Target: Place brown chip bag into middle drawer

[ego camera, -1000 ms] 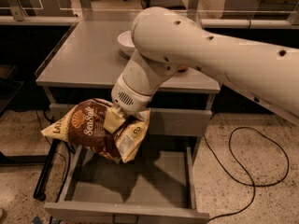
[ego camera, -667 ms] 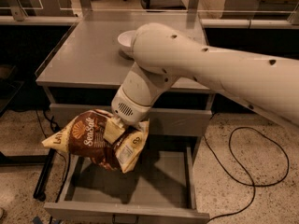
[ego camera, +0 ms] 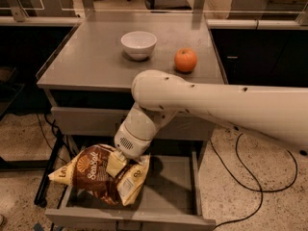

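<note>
The brown chip bag (ego camera: 98, 173), glossy with cream-yellow ends and a sun logo, hangs low in the open middle drawer (ego camera: 168, 196), over its left half and near the grey floor. My gripper (ego camera: 117, 163) is shut on the bag's upper middle, its cream fingers pinching the foil. The white arm reaches down from the right, across the front of the cabinet. The bag's left end sticks out past the drawer's left wall.
A white bowl (ego camera: 138, 44) and an orange (ego camera: 186, 60) sit on the grey cabinet top (ego camera: 86, 66). The closed upper drawer front (ego camera: 82, 121) is just above the open one. Black cables (ego camera: 250, 177) lie on the floor to the right.
The arm has lowered and swung down, uncovering the bowl and orange. The bag has moved down with the gripper, deeper into the open drawer.
</note>
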Available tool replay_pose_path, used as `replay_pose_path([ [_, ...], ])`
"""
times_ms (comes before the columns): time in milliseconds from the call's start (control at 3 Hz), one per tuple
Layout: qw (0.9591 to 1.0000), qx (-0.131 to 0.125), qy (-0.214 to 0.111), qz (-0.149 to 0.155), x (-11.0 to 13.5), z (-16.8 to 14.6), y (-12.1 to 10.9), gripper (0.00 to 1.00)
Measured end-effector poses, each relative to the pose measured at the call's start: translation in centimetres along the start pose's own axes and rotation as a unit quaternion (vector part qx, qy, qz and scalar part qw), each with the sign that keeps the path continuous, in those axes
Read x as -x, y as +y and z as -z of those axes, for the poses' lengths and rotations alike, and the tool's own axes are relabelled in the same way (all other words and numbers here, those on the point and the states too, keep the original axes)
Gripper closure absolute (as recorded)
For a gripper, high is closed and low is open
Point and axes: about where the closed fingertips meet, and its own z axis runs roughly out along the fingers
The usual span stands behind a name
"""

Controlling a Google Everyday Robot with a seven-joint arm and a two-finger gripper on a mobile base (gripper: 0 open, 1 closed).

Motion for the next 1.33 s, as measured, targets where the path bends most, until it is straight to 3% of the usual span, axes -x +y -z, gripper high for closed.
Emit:
replay_pose_path([
  [333, 1.0000, 0.002, 0.001, -0.001, -0.1, -0.2, -0.1, 1.00],
  [667, 0.9994, 0.021, 0.008, -0.024, -1.4, -3.0, -0.7, 1.00],
  [1333, 0.9956, 0.019, 0.004, -0.092, -4.7, -7.1, -5.1, 1.00],
])
